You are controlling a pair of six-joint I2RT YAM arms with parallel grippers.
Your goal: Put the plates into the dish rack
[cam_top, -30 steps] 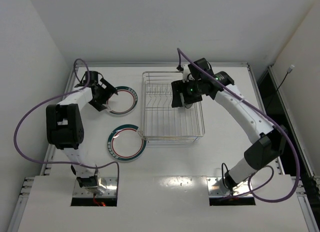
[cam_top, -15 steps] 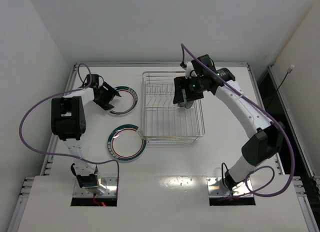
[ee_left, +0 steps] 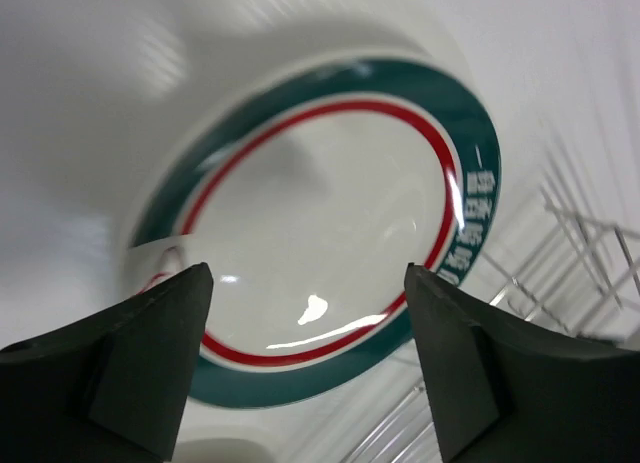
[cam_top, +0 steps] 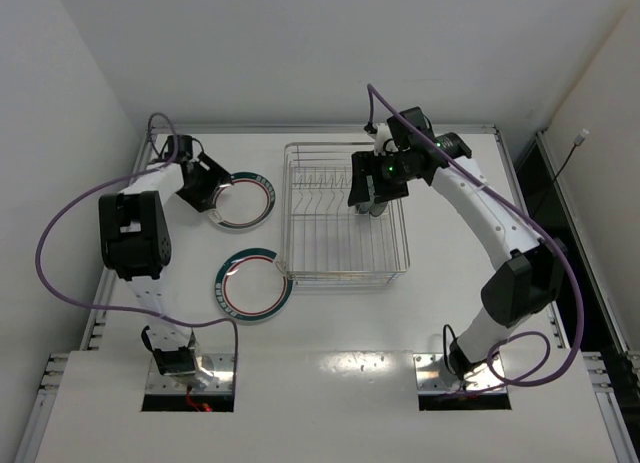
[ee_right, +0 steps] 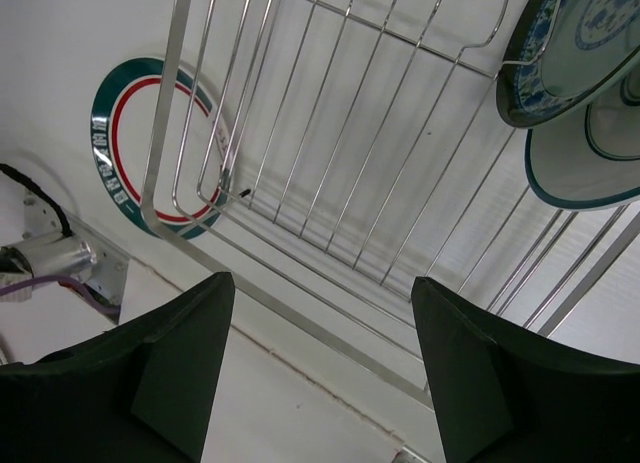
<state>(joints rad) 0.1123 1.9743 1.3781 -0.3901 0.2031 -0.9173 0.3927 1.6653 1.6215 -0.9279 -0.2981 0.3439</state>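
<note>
Right gripper (ee_right: 322, 323): dark fingers are spread wide, nothing is held between them
Dish rack (ee_right: 163, 113): seen from above, its silver bars fill the view
Green-rimmed plate (ee_right: 105, 133): laid flat on the table (ee_right: 60, 43), partly covered by the rack's corner
Patterned plate (ee_right: 560, 43): stood in the rack, upper right
White plate (ee_right: 590, 168): dark-rimmed, stood just beside the patterned one

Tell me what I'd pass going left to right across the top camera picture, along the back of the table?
First the left end effector → the far green-rimmed plate → the dish rack.
</note>
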